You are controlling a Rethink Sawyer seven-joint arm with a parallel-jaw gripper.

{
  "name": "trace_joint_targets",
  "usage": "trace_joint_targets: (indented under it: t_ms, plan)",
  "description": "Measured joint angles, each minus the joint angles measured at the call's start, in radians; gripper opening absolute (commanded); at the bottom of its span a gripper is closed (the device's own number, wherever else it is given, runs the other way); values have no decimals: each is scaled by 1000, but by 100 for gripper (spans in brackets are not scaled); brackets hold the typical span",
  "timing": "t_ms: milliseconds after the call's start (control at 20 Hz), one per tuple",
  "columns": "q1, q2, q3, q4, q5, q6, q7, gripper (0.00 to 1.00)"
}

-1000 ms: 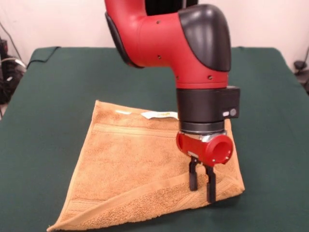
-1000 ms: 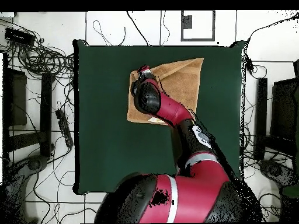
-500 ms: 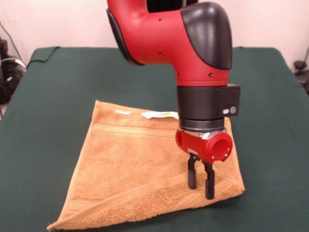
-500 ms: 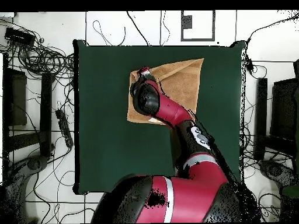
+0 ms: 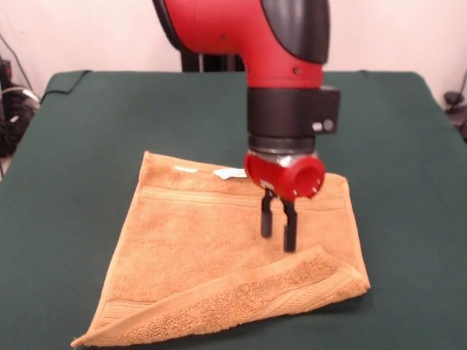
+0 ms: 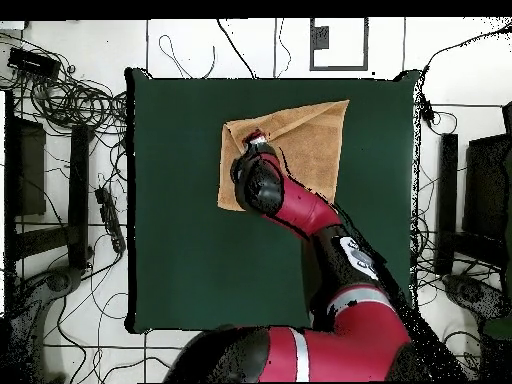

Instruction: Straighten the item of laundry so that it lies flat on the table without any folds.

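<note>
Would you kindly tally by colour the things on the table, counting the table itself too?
Orange-tan: 1, the towel, its near edge folded over.
White: 1, the label at the towel's far edge.
Dark green: 1, the table.
Total: 3.

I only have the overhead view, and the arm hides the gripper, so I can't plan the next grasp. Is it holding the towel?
Observer: No. The front view shows the gripper empty, its fingers a little apart, pointing down over the towel.
Operator: Any fold left?
Observer: Yes. A folded strip runs along the edge nearest the front camera, doubled back onto the towel.
Operator: Where is the label?
Observer: The white label lies at the opposite edge, just beside the wrist.
</note>
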State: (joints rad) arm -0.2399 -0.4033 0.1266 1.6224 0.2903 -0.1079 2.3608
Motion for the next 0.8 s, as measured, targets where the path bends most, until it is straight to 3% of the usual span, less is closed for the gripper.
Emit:
trace_joint_targets:
  t_ms: [400, 800]
  plan:
    - [-19, -69, -46, 136, -10, 0, 0, 100]
    - [-3, -70, -139, 207, -10, 0, 0, 100]
